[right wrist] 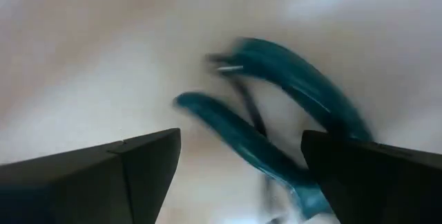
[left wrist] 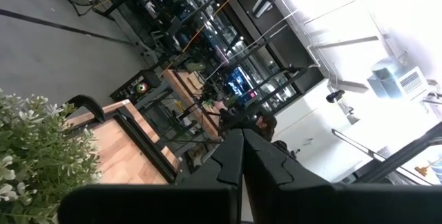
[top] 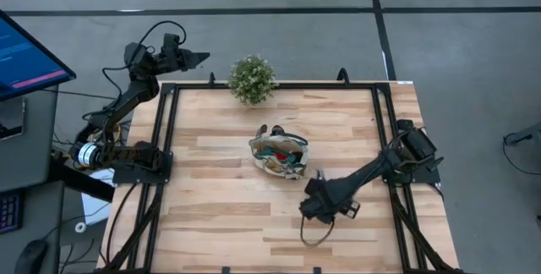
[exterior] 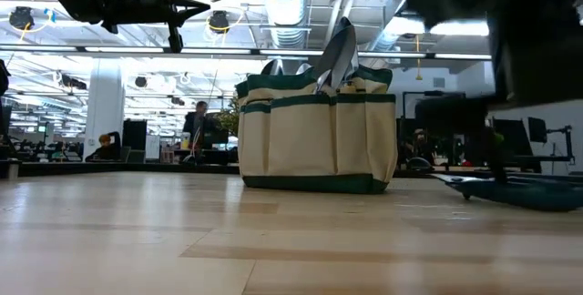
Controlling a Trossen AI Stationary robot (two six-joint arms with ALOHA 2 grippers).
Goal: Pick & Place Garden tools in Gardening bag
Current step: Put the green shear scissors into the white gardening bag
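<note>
The beige gardening bag (top: 277, 154) with teal trim stands upright mid-table. Garden tools fill it, and a silver trowel blade (exterior: 339, 54) sticks out of its top. Teal-handled pruning shears (right wrist: 276, 124) lie flat on the wood to the bag's near right and show in the low view too (exterior: 519, 190). My right gripper (right wrist: 242, 175) points down over the shears and is open, one finger to either side of the handles. I see no touch. My left gripper (left wrist: 242, 162) is shut on nothing, raised beyond the table's far left corner (top: 199, 57).
A bushy green potted plant (top: 252, 78) stands at the far edge, behind the bag. A black frame (top: 169, 139) runs along the table's sides. Bare wood lies to the bag's left and along the near edge.
</note>
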